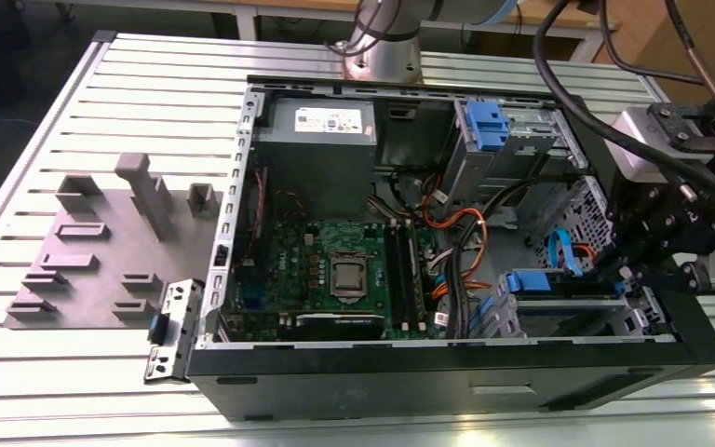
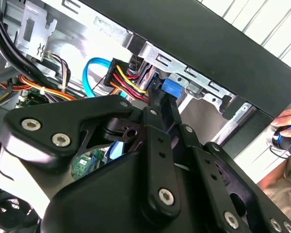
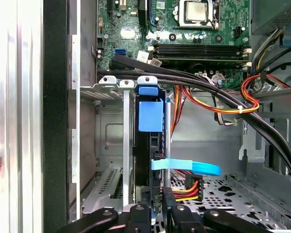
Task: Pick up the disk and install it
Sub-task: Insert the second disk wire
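The disk stands on edge in the drive bay at the case's front corner, its blue carrier tab facing the motherboard. In the exterior view the disk sits low on the right side of the open computer case. My gripper reaches into the bay from the opposite end, with a black finger pressed on each side of the disk's dark edge. The second wrist view has the gripper closed just beside the blue tab. In the exterior view the gripper hangs over the case's right wall.
Orange, yellow and black cables and a blue data cable cross close to the bay. A lone blue bracket sits in the upper bay beside the grey power supply. A person's hand rests outside the case. A grey fixture plate lies on the exterior view's left.
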### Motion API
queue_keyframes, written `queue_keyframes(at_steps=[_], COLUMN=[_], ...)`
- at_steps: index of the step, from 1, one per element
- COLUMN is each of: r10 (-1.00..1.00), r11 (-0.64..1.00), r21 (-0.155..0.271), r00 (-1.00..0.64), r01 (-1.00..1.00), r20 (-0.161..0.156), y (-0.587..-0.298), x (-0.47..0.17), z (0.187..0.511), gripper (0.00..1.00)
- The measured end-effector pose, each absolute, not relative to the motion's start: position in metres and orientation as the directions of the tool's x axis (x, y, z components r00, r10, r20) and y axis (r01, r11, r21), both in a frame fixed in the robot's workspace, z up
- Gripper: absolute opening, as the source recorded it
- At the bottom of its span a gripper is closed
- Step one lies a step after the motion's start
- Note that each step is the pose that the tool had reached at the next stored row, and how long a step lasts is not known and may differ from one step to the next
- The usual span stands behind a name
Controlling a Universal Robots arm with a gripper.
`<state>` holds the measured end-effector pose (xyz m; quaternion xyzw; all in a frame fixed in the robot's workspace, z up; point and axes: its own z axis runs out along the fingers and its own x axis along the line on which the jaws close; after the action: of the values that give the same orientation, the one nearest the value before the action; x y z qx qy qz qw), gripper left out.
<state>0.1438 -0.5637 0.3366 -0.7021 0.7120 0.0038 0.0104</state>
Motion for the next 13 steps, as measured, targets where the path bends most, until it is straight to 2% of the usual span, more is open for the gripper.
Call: queue_keyframes(at_steps=[13], r10=[-1.0], r11=[0.014], r21=[-0.009], r00=[-0.014], r01=[-1.0], r20=[-0.02], y=[-0.5637], x=[0.1437], z=[0.3335], gripper=[0.23])
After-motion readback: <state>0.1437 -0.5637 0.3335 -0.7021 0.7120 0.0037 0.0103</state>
